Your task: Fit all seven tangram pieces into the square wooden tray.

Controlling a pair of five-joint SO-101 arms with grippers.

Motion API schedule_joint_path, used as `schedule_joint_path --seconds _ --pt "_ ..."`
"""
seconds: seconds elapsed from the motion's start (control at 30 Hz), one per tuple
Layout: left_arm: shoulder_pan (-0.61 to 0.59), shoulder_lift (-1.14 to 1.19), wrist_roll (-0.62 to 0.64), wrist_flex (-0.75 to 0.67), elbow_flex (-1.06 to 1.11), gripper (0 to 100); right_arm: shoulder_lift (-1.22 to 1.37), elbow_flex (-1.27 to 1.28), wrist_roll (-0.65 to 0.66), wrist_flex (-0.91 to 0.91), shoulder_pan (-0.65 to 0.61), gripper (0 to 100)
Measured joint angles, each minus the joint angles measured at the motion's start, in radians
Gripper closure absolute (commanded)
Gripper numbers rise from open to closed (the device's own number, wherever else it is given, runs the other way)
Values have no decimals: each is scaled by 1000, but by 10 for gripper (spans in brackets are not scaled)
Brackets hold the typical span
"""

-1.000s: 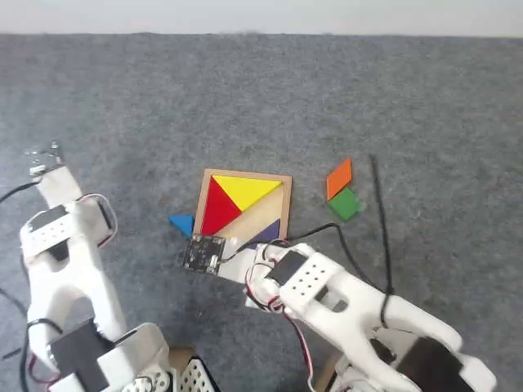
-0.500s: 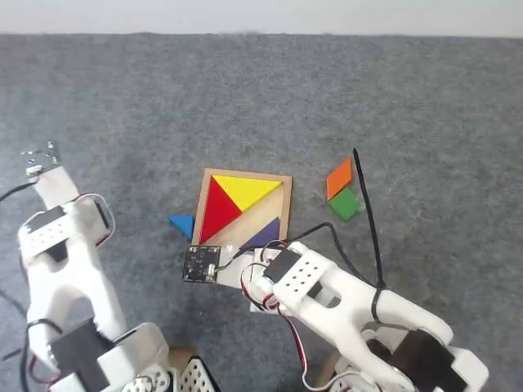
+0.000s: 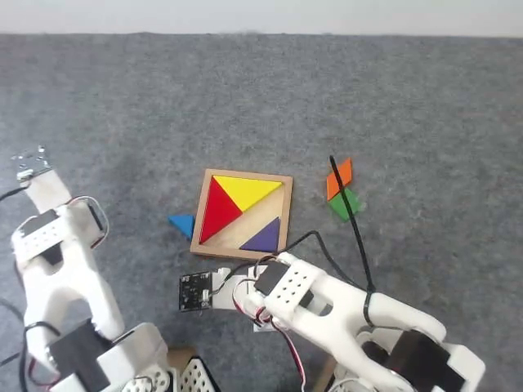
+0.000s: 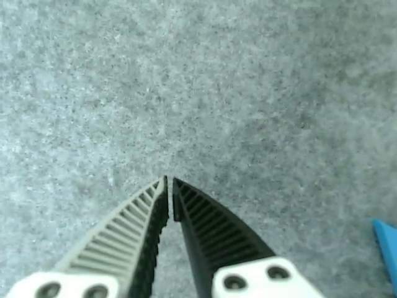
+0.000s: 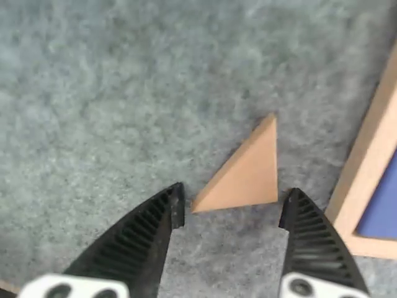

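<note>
Three pieces already lie inside the tray (image 3: 245, 174): the red triangle (image 3: 216, 211), the yellow triangle (image 3: 245, 189) and the purple triangle (image 3: 264, 238). A bare band of wood is left between them, so we judge the task is about half done.

The right gripper (image 5: 234, 191) hangs just outside the tray, at the edge nearest the arms' bases. Its jaws are spread wide, one on each side of the wood-coloured triangle (image 5: 248, 174). This triangle lies flat on the grey mat (image 3: 409, 106), close to the tray's rim but apart from it. We think the jaws stand like this to take the piece by two opposite sides. The opening is wider than the piece, so there is room to come down around it. The point of the triangle is turned away from the gripper, and we suppose one finger could slip along the slanted edge when the jaws close.

The left gripper (image 4: 169, 181) is well apart from the tray, over bare mat, with its fingers pressed together and nothing between them. We take it as parked there, so that the space around the tray is free for the other arm.

The blue piece (image 3: 181, 223) lies just beside the tray, on the side of the left arm. The orange piece (image 3: 339, 177) and the green piece (image 3: 344, 203) lie near each other on the opposite side of the tray. The black cable (image 3: 357, 245) of the right arm crosses over both, and we believe it could drag them.
</note>
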Motion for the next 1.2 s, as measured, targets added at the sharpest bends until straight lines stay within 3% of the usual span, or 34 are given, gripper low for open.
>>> schedule_joint_path --seconds 0.2,0.63,0.87,1.2 --pt "-2 0 0 0 0 987 0 -8 -55 2 -2 742" --pt "-2 0 0 0 0 987 0 -31 -396 -2 -2 742" --pt "-2 0 0 0 0 987 0 -31 -623 -92 -54 742" --pt "-2 0 0 0 0 987 0 -31 -654 -110 -41 743"
